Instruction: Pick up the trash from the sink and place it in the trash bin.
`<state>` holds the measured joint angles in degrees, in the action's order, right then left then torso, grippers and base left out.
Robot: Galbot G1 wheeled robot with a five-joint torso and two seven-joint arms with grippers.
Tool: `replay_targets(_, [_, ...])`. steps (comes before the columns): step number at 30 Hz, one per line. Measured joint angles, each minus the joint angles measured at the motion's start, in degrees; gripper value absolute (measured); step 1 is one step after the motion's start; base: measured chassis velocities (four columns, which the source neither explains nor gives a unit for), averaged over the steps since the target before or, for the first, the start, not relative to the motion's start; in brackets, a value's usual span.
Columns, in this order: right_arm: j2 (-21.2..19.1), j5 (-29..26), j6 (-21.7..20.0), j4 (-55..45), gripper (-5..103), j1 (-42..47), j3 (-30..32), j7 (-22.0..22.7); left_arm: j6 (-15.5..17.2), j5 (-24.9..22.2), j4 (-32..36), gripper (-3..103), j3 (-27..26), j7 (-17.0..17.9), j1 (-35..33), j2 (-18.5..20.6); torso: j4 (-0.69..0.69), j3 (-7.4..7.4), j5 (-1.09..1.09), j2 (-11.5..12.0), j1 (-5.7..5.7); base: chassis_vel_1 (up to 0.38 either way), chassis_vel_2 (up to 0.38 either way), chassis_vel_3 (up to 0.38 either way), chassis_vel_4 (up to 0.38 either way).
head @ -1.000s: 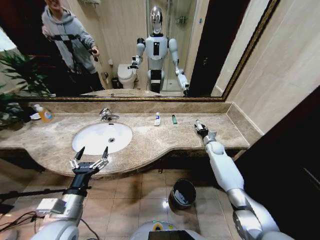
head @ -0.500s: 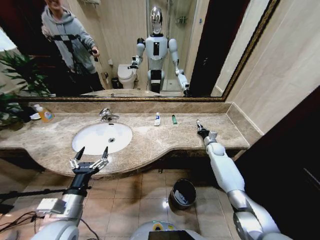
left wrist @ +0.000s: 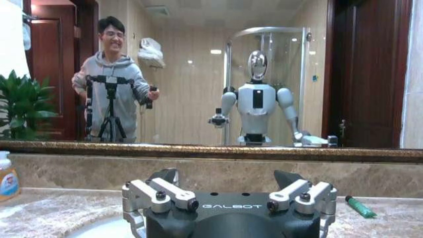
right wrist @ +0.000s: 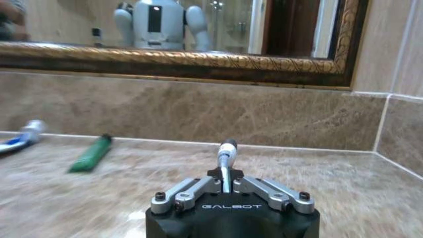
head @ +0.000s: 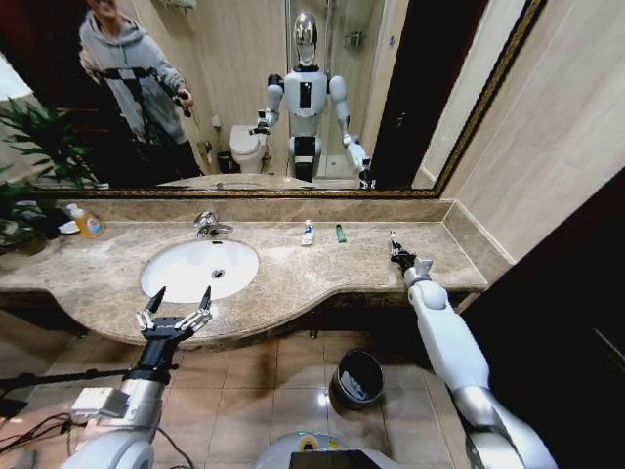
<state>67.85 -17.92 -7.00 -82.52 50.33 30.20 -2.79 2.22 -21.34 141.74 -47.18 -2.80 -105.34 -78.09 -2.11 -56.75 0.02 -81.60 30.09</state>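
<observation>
My right gripper (head: pixel 395 250) hovers over the right end of the counter, shut on a thin white tube with a dark tip (right wrist: pixel 227 150) that sticks out past its fingers. A white tube with blue marks (head: pixel 307 233) and a green tube (head: pixel 340 233) lie on the counter to the right of the sink (head: pixel 181 266), near the back wall. The right wrist view shows the same green tube (right wrist: pixel 90 153) and the white-and-blue one (right wrist: pixel 19 138). My left gripper (head: pixel 184 295) is open, empty, at the counter's front edge before the basin. The trash bin (head: pixel 358 377) stands on the floor under the counter.
A chrome faucet (head: pixel 207 224) stands behind the basin. A bottle of amber soap (head: pixel 88 224) and a plant (head: pixel 24 166) are at the far left. A mirror (head: pixel 293 88) covers the back wall; a tiled wall (head: pixel 547 147) closes the right side.
My right gripper has drifted a little to the right and toward the back wall with the thin white tube in it. The left arm has not moved.
</observation>
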Motion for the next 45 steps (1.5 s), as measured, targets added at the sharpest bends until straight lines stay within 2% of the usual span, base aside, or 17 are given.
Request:
replay_targets(3, [-0.5,-0.3,-0.3,-10.5,4,7.9,0.9,0.2,0.0,0.0,0.0,100,0.0,0.0,0.0,0.0,0.01,0.01,-0.01,0.0,-0.02,0.0,0.0,0.0,0.0])
replay_targets(4, [-0.5,-0.3,-0.3,-10.5,4,7.9,0.9,0.2,0.0,0.0,0.0,100,0.0,0.0,0.0,0.0,0.01,0.01,-0.01,0.0,-0.02,0.0,0.0,0.0,0.0])
replay_targets(6, [-0.3,-0.3,0.3,-18.6,3,14.9,1.8,0.5,0.0,0.0,0.0,100,0.0,0.0,0.0,0.0,0.0,0.01,-0.01,0.0,-0.01,0.0,0.0,0.0,0.0])
replay_targets(7, [0.5,0.3,0.8,-22.6,3,18.9,2.5,0.6,0.0,0.0,0.0,100,0.0,0.0,0.0,0.0,0.0,0.01,-0.08,0.0,-0.01,0.0,0.0,0.0,0.0])
replay_targets(8, [0.5,0.3,0.8,-22.6,3,18.9,2.5,0.6,0.0,0.0,0.0,100,0.0,0.0,0.0,0.0,0.0,0.01,-0.08,0.0,-0.01,0.0,0.0,0.0,0.0])
replay_targets(10, [2.5,1.6,1.8,-28.2,3,25.7,3.4,0.7,0.0,0.0,0.0,100,0.0,0.0,0.0,0.0,0.01,0.01,0.01,0.0,-0.01,0.0,0.0,0.0,0.0])
replay_targets(12, [3.7,2.6,2.8,-30.8,3,29.2,3.9,0.7,0.0,0.0,0.0,100,0.0,0.0,0.0,0.0,0.0,0.01,-0.04,0.0,-0.01,0.0,0.0,0.0,0.0])
replay_targets(16, [8.1,7.7,9.1,-35.8,3,41.2,4.3,-0.3,0.0,0.0,0.0,100,0.0,0.0,0.0,0.0,0.01,0.01,-0.03,0.0,-0.02,0.0,0.0,0.0,0.0])
replay_targets(17, [8.1,7.7,9.1,-35.8,3,41.2,4.3,-0.3,0.0,0.0,0.0,100,0.0,0.0,0.0,0.0,0.01,0.01,-0.03,0.0,-0.02,0.0,0.0,0.0,0.0])
replay_targets(20, [11.2,11.9,12.7,-35.5,3,46.6,3.8,-0.6,0.0,0.0,0.0,100,0.0,0.0,0.0,0.0,0.02,0.01,-0.02,0.0,-0.02,0.0,0.0,0.0,0.0])
replay_targets(23, [14.5,17.6,16.6,-30.2,3,49.7,2.7,-0.9,0.0,0.0,0.0,100,0.0,0.0,0.0,0.0,0.01,0.01,-0.03,0.0,-0.02,0.0,0.0,0.0,0.0])
replay_targets(25, [15.0,18.7,17.2,-28.6,3,49.7,2.6,-0.9,0.0,0.0,0.0,100,0.0,0.0,0.0,0.0,0.01,0.01,-0.02,0.0,-0.01,0.0,0.0,0.0,0.0])
replay_targets(28, [16.1,21.6,19.0,-19.9,3,49.0,2.5,-1.4,0.0,0.0,0.0,100,0.0,0.0,0.0,0.0,0.01,0.0,-0.03,0.0,0.0,0.0,0.0,0.0,0.0])
replay_targets(32, [16.6,21.1,19.1,-13.8,3,47.4,2.0,-1.6,0.0,0.0,0.0,100,0.0,0.0,0.0,0.0,0.01,0.0,-0.02,0.0,0.0,0.0,0.0,0.0,0.0])
replay_targets(36, [16.8,18.5,17.1,-4.9,3,43.9,0.4,-2.6,0.0,0.0,0.0,100,0.0,0.0,0.0,0.0,0.01,0.0,-0.03,0.0,0.0,0.0,0.0,0.0,0.0])
replay_targets(41, [17.8,21.4,16.4,9.8,3,35.7,-0.1,-3.5,0.0,0.0,0.0,100,0.0,0.0,0.0,0.0,0.0,0.0,-0.01,0.0,0.0,0.0,0.0,0.0,0.0])
replay_targets(45, [18.1,23.1,16.2,13.9,3,32.9,-0.6,-4.2,0.0,0.0,0.0,100,0.0,0.0,0.0,0.0,0.0,0.0,-0.03,0.0,0.0,0.0,0.0,0.0,0.0])
